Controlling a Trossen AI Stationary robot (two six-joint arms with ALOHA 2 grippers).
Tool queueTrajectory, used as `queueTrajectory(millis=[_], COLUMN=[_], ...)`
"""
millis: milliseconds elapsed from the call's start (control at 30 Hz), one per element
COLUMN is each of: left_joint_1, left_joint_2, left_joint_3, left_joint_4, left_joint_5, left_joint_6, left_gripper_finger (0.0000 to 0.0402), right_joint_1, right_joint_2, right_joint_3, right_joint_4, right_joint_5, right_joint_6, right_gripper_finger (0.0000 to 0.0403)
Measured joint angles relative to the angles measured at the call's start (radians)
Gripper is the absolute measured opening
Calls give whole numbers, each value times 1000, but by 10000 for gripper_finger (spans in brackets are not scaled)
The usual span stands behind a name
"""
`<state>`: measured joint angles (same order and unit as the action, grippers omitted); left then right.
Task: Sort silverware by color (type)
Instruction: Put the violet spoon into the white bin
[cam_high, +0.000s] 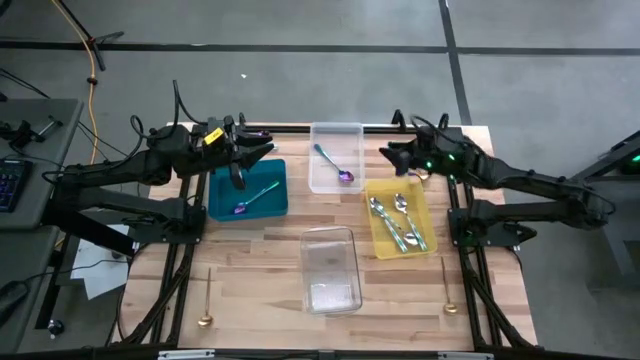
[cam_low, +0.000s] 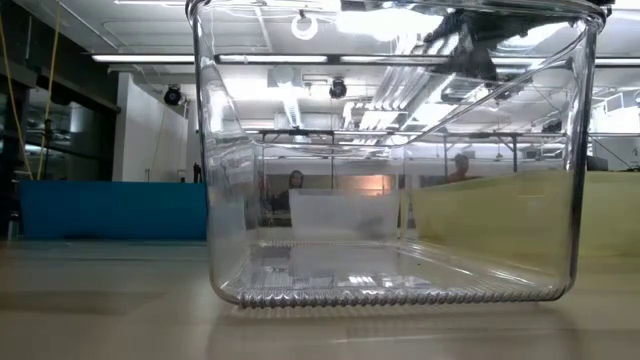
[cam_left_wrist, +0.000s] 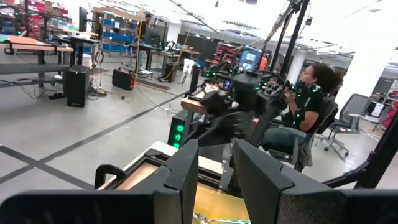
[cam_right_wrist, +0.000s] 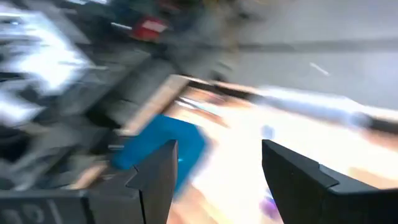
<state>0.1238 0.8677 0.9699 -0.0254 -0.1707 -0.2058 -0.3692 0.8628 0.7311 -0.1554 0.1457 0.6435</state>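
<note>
Clear tray (cam_high: 331, 270) nearest; wood around.

No readable text, label, brand or number shows in any view

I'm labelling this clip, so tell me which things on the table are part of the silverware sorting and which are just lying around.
Part of the job:
- purple spoon in far clear tray
- teal-handled piece in teal tray
- silver spoons in yellow tray

Lying about:
- empty near clear tray
- two gold-footed stands
</note>
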Motion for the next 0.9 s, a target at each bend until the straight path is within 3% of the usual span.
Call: queueTrajectory(millis=[133,233,367,600,900], left_joint_1=[0,0,0,0,0], left_joint_2=[0,0,0,0,0], left_joint_3=[0,0,0,0,0], left_joint_4=[0,0,0,0,0], left_joint_5=[0,0,0,0,0], left_joint_6=[0,0,0,-1,-1], left_gripper_finger=[96,96,96,96,96], right_joint_1=[-136,-246,-356,-447,-458], right_joint_2=[120,250,443,719,890], right_joint_3=[146,242,305,307,308], right_joint_4=[-343,-569,-731,-719,-638], right_joint_5=[5,-12,-46,-77,-91], right_joint_6=[67,-16,-116,-174,-181], right_gripper_finger=[224,224,224,224,224])
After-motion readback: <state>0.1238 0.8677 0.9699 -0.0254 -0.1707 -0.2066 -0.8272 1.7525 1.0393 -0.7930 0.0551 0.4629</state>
